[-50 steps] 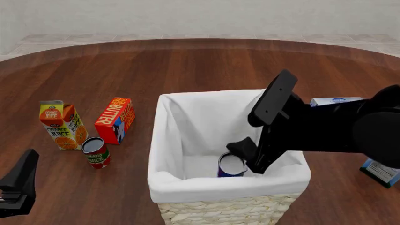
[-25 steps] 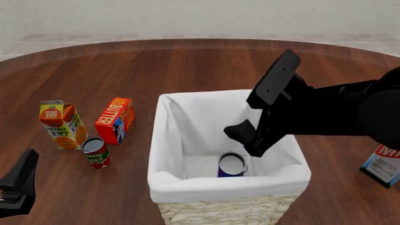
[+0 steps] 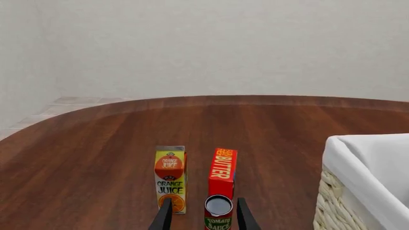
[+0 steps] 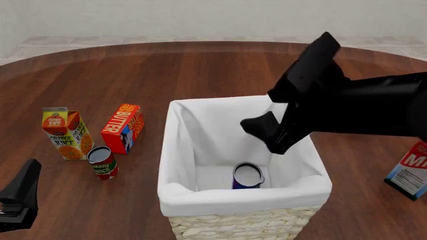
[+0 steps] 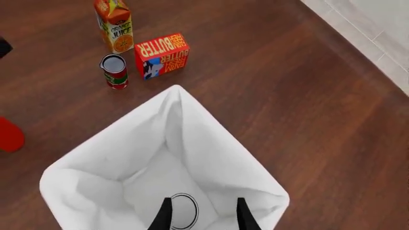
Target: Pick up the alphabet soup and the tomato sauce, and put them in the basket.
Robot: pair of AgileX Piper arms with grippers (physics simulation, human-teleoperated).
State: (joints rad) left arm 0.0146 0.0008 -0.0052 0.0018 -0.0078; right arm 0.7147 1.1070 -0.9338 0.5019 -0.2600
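I find the soup [image 4: 247,176] upright on the basket [image 4: 175,150] floor, directly below my right gripper [image 4: 268,136], whose fingers stand apart and carry nothing. That can is delivered.

The sauce [image 4: 102,162] remains on the desk [image 4: 200,70], straight ahead of my left gripper [image 3: 202,219] and framed between its parted, empty fingers in the left wrist view. The butter [image 4: 123,128] sits just beyond the can and the juice [image 4: 67,133] just to its side, both close.

I judge the sauce a rigid, light metal cylinder with a smooth printed label, likely slippery, and not fragile. I would take it across the mid-body, fingers on opposite curved sides, clear of the rim.

The basket is pale woven wicker, rectangular, lined in soft white cloth folded over its edge. The desk is dark polished wood.
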